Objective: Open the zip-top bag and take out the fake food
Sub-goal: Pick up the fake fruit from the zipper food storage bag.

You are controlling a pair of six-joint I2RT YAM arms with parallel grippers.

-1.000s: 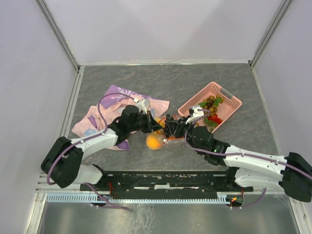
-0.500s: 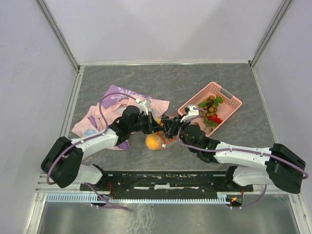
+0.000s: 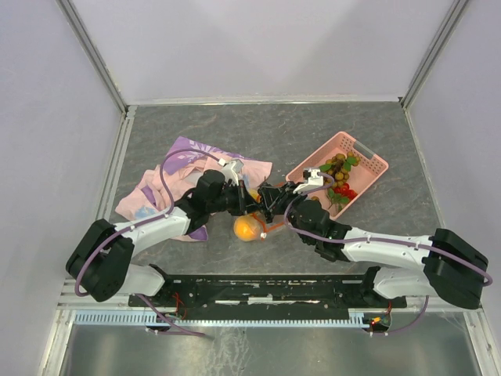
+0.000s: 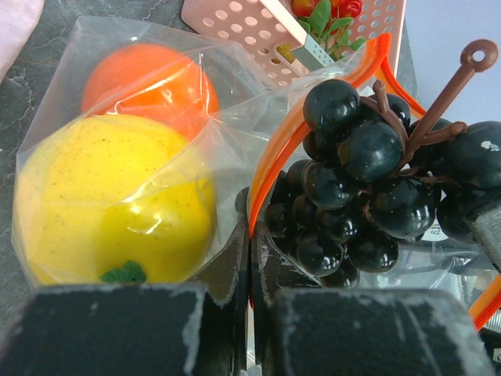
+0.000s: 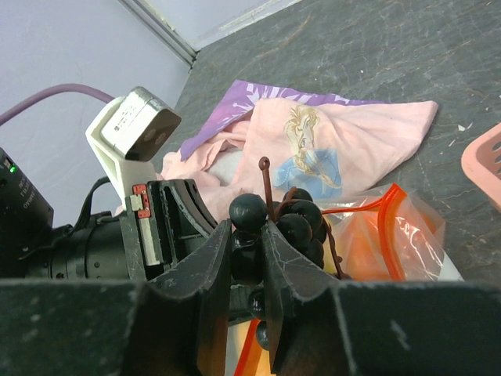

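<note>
Looking down from the top camera, you've got both grippers nose to nose over the zip-top bag (image 3: 252,225). It lies on the table (image 3: 313,129) a bit in from the near edge, between the patterned cloth (image 3: 184,168) on your left and the pink basket (image 3: 368,150) on your right.

Your left gripper (image 4: 250,254) is pressed together on the bag's plastic, right at the orange-red zip strip (image 4: 313,98). Your right gripper (image 5: 246,243) is pinching the dark purple grape bunch (image 4: 352,188). That bunch sits at the bag's mouth with the strip curving round one side of it. The yellow fruit (image 4: 117,196) and the orange (image 4: 149,78) are inside the bag, touching each other.

Room-wise, the basket's corner is just beside the bag and the cloth's edge is close behind it. Your widest stretch of tabletop is beyond them, up toward the far wall.
</note>
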